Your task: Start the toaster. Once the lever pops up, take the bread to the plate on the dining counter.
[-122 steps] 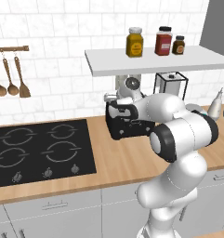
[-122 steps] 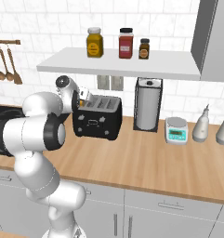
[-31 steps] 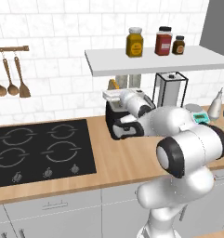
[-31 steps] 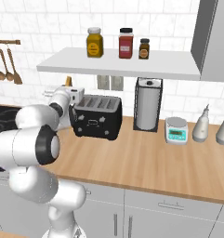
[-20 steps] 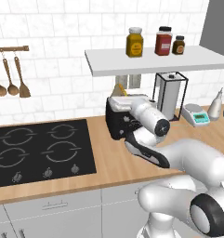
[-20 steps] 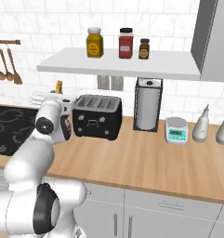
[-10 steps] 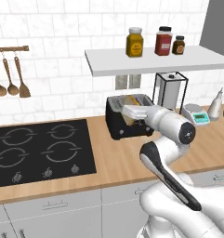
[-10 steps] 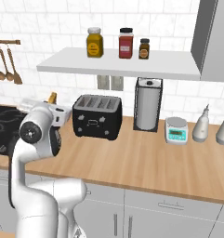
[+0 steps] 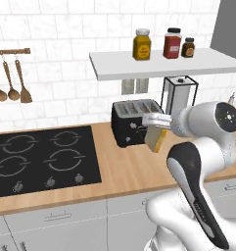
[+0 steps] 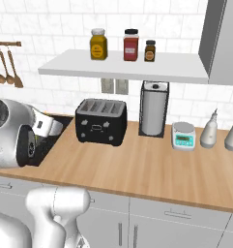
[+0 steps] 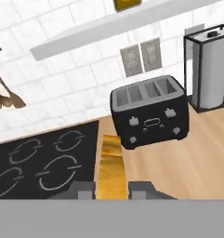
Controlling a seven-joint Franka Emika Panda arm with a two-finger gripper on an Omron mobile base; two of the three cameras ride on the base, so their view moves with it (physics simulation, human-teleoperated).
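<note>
The black four-slot toaster stands on the wood worktop against the tiled wall, also seen as the toaster and the toaster. Its slots look empty from above. My gripper hangs just in front and to the right of it, shut on the tan bread, which points downward above the worktop. In the hand view the bread stands edge-on between my gripper fingers, with the toaster beyond it. The plate and the dining counter are out of view.
A black hob lies left of the toaster. A paper-towel holder stands to its right, then a small scale and two bottles. A shelf with three jars hangs overhead. Utensils hang at the left.
The arm has swung round and carried the bread from above the toaster to a spot in front and to its right. The toaster has not moved.
</note>
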